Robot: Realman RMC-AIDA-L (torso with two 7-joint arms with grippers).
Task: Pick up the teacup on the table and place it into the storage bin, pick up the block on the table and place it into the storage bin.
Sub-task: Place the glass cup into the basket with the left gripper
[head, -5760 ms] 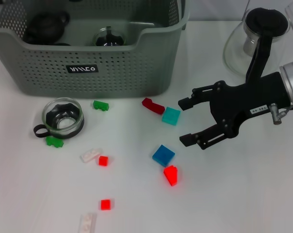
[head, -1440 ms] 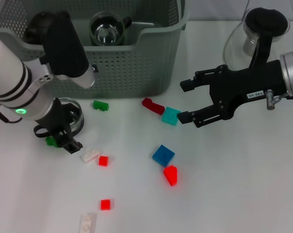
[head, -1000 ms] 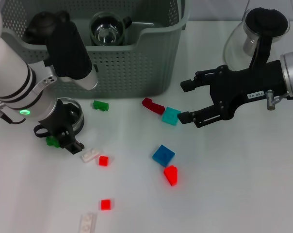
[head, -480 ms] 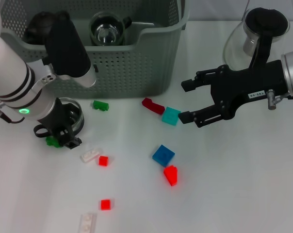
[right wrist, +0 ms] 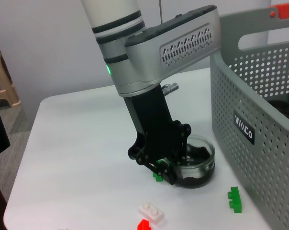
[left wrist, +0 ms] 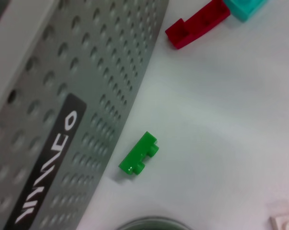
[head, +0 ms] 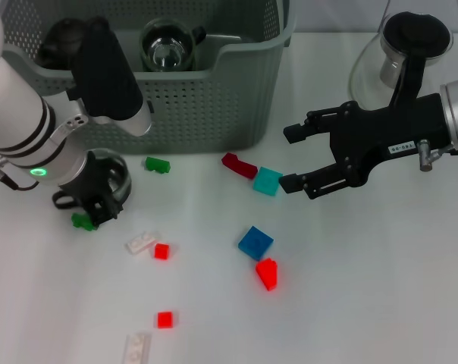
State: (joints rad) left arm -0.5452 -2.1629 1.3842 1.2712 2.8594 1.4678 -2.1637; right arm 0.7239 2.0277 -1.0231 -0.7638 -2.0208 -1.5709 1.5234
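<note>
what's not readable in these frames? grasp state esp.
- Left gripper on the teacup: whether its fingers have closed on the rim is hidden by the wrist body in the head view and by the gripper housing in the right wrist view.
- Teacup in the left wrist view: cut off by the edge, only a rim sliver.
- Storage bin contents: rear part cropped by the head view's top edge.

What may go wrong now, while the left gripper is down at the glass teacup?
The left gripper sits low against the teacup; on smooth glass it might slip or push the cup instead of gripping it. A small green block lies right beside the gripper and could be knocked. Lifting, the cup might hit the storage bin wall close behind.
</note>
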